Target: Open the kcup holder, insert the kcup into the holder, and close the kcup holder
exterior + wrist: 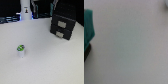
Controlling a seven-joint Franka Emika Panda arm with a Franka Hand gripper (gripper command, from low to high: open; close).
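Matt, smooth surfaces are seen throughout.
The pale worktop [45,60] looks matt; the black kcup holder [64,25] appears dull-finished.

My arm [25,10] shows at about 11 o'clock in the exterior view: white shell, rounded upright segment, smooth casing. A dark section [33,7] sits at its 3 o'clock side, black or near-black; too blurred to say if it's joint or cabling. Faint bluish tint low on the white shell. A small dark-and-orange marking near the top of the shell; no screws resolvable at this sharpness. Wrist view: a teal block [88,27] with a flat face and a hard straight edge, and a dark piece [86,51] right next to it. Both soft-focus; can't tell which part of me they are.
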